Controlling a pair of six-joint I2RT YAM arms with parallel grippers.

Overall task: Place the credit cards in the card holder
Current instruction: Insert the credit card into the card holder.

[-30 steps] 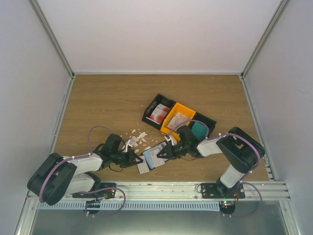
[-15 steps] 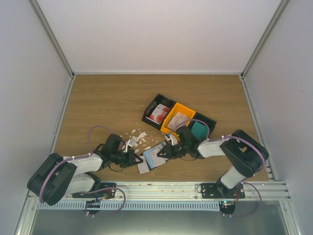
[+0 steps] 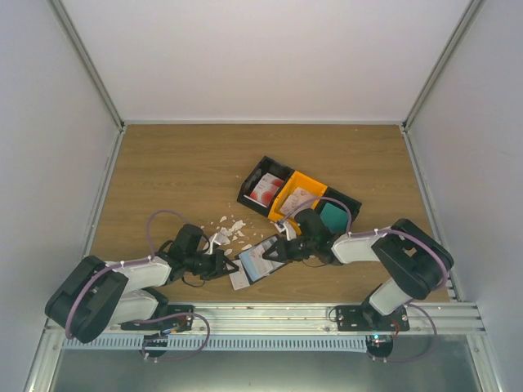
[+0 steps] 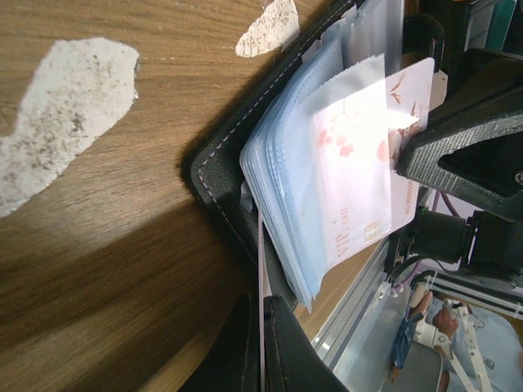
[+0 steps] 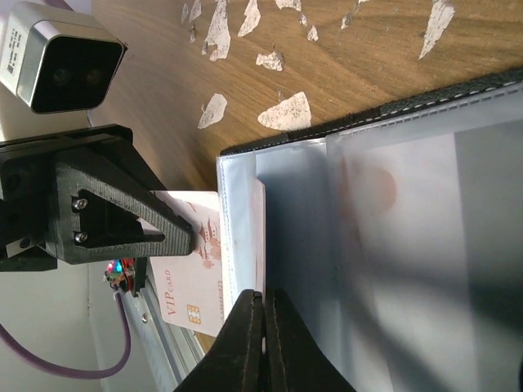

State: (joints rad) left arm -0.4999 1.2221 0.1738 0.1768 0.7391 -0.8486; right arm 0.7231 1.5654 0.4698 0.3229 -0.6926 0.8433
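Left tool (image 3: 226, 265) and right tool (image 3: 274, 250) lie low over the table (image 3: 163, 171), facing each other across the open holder (image 3: 260, 261), which sits near the front rail (image 3: 270, 314) between them. Behind it three bins stand in a row: a black bin (image 3: 247, 188) with a red-and-white card (image 3: 265, 190), an orange bin (image 3: 310, 183) with a pale card (image 3: 300, 198), and a second black bin (image 3: 353, 204) with a teal card (image 3: 333, 217). White scraps (image 3: 231, 224) are strewn just left of the bins. From the left wrist, the left tool's fingers (image 4: 286, 363) are pressed together on a thin pale card, seen edge-on at the holder's near corner. The holder's black cover lies on the wood under a stack of pale blue sleeves. A white VIP card (image 4: 359, 188) with pink blossoms sits partly in the top sleeve, and the right tool's tip lies against it near the sleeve's edge. From the right wrist, the right tool's fingers (image 5: 286, 351) are closed tight, meeting in line with the VIP card's edge inside the clear sleeve. I cannot tell whether anything thin is caught between them. A second VIP card, held by the left tool, juts out beside the holder toward the rail, and the left tool's finger overlaps it in this view.
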